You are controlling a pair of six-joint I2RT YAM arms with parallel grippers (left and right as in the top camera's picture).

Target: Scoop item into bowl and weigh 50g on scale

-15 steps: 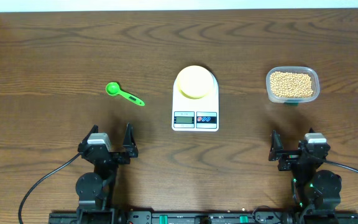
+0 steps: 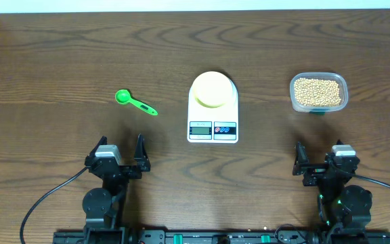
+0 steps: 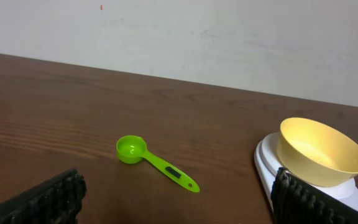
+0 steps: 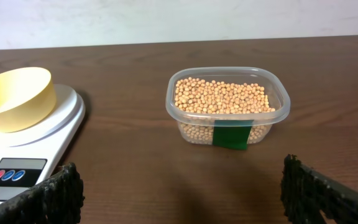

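Looks like a robotics lab / test bench. Evidence: left arm (image 2: 103, 196) & right arm (image 2: 340, 196) sit on a black rail (image 2: 202, 237) at the front edge of the tabletop (image 2: 59, 54), w/ black cables (image 2: 46, 198) looping off. Dark wood-grain top, plain white wall (image 3: 229, 31) behind. A few kitchen props laid out well apart: scale (image 2: 212, 115) w/ bowl (image 2: 212, 89) on it, green spoon (image 2: 135, 102), clear container (image 4: 191, 134) of beans (image 4: 222, 96).
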